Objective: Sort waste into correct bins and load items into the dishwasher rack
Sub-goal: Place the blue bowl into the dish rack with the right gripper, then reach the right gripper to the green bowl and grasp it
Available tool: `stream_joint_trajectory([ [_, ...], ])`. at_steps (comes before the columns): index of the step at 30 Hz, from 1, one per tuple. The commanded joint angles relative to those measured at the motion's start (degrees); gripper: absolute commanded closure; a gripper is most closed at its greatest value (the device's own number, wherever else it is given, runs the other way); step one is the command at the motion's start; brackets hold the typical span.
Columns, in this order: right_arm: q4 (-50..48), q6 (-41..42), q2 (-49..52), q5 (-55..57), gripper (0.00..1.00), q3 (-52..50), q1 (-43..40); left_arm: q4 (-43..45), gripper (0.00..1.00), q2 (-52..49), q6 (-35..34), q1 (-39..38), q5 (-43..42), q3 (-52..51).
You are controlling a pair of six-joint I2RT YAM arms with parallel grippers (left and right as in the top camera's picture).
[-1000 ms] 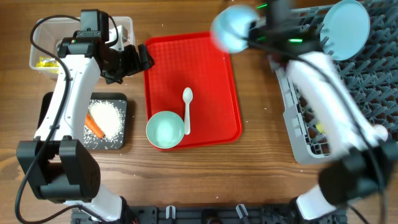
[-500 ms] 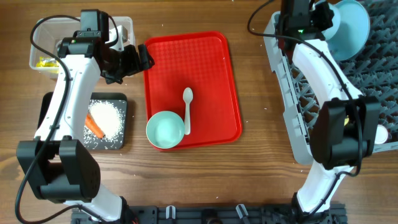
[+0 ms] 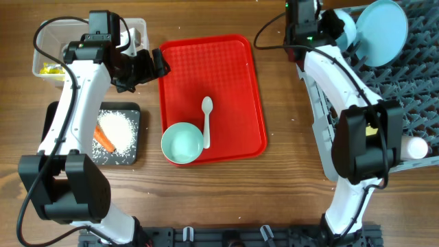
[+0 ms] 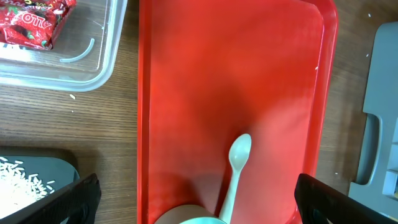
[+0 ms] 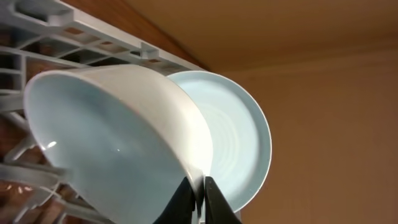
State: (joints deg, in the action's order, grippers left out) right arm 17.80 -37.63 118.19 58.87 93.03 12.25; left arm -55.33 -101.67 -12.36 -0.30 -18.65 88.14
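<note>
Rack (image 3: pixel 405 82), grey, runs along the desk's right edge; a red tray (image 3: pixel 233 68) lies mid-desk. An upright plate (image 3: pixel 381 31) stands at the rack's far end, with a tilted bowl (image 5: pixel 112 149) just beside it, rim clamped by the right gripper (image 5: pixel 199 190); a second bowl (image 3: pixel 182 143) and a spoon (image 3: pixel 206 120) lie on the tray's near half. Left gripper (image 4: pixel 196 186) hovers by the tray's far-left corner, jaws wide apart, empty.
</note>
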Motion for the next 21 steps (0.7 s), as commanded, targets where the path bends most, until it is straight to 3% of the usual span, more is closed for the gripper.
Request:
stream_joint_trajectory([
  [1,3.0,0.2,1.6,-6.3,0.56,-0.1,0.8,0.0,0.0,1.3,-0.1,0.2,0.3,0.9],
  [2,4.1,0.3,1.6,-7.2,0.26,-0.2,1.2,0.0,0.0,1.3,-0.1,0.2,0.3,0.9],
  [3,4.7,0.3,1.6,-7.2,0.05,-0.2,1.8,0.0,0.0,1.3,-0.1,0.2,0.3,0.9],
  [4,5.0,1.0,1.6,-5.6,0.0,-0.2,2.4,0.0,0.0,1.3,-0.1,0.2,0.3,0.9],
  [6,5.3,8.5,1.6,0.0,0.0,-0.1,3.3,0.0,0.0,1.3,-0.1,0.2,0.3,0.9],
  [9,5.8,11.5,0.9,2.4,0.0,-0.1,3.5,0.0,0.0,1.3,-0.1,0.2,0.3,0.9],
  [13,4.4,21.2,-6.0,-4.2,0.0,0.1,3.5,0.0,0.0,1.3,-0.1,0.2,0.3,0.9],
  [16,7.5,24.7,-12.7,-20.8,0.0,0.8,4.3,0.0,0.0,1.3,-0.1,0.2,0.3,0.9],
  [21,24.4,42.4,-18.7,-60.3,0.0,0.8,5.9,0.0,0.0,1.3,-0.1,0.2,0.3,0.9],
])
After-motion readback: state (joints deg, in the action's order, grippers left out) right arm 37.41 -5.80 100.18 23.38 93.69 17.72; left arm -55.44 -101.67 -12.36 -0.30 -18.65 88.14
